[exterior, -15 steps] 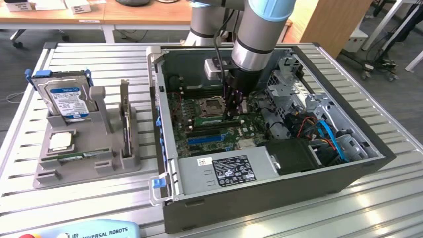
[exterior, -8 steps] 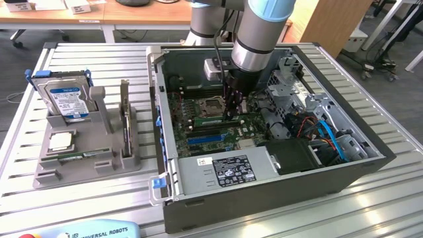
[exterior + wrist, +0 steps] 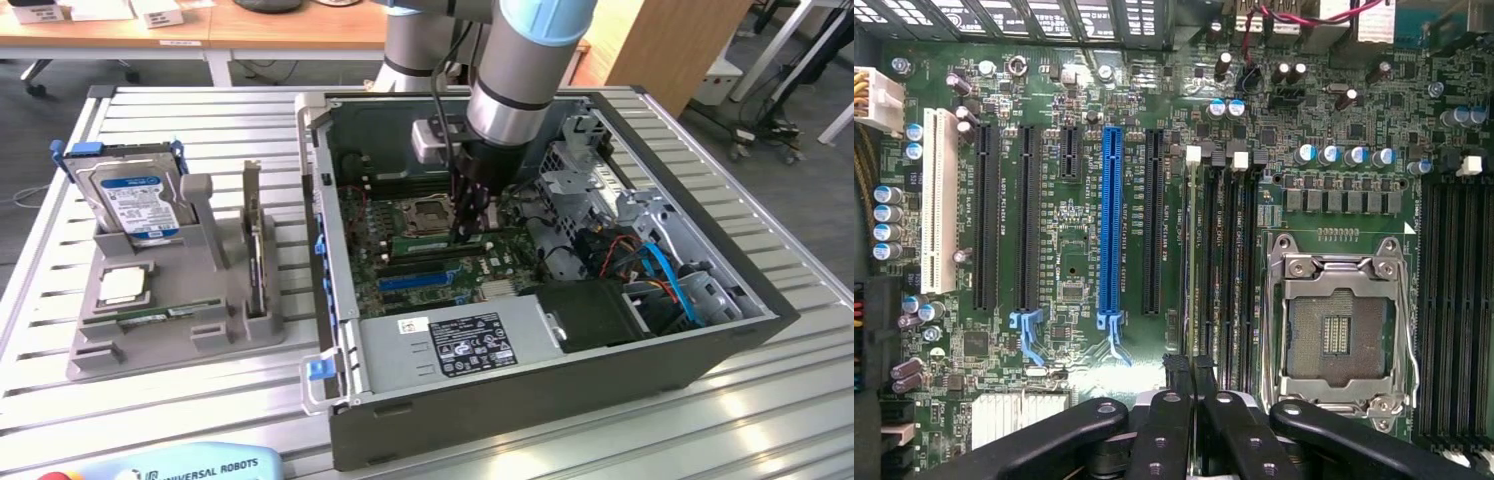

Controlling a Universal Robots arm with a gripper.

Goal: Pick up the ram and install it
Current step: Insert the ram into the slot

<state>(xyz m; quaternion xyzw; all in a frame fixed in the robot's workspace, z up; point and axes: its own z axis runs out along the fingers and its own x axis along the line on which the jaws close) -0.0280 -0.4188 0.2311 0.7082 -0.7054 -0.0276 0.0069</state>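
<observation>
A ram (image 3: 252, 232) stands on edge in the grey holder (image 3: 180, 345) at the exterior view's left, outside the computer case. A second, larger board stands upright near the holder's right side. My gripper (image 3: 470, 232) reaches down into the open case (image 3: 534, 385), far from the holder. It hovers just over the motherboard (image 3: 1074, 190). Its black fingertips (image 3: 1176, 372) pinch another ram above the memory slots (image 3: 1226, 260), beside the empty CPU socket (image 3: 1339, 325). The gripper (image 3: 1190, 362) is shut.
The holder also carries a blue-labelled hard drive (image 3: 134, 200) and a small silver CPU chip (image 3: 123, 287). Inside the case are a power supply (image 3: 461, 345), blue cables (image 3: 667, 275) and a drive cage (image 3: 601, 170). A blue expansion slot (image 3: 1111, 225) lies beside the memory slots.
</observation>
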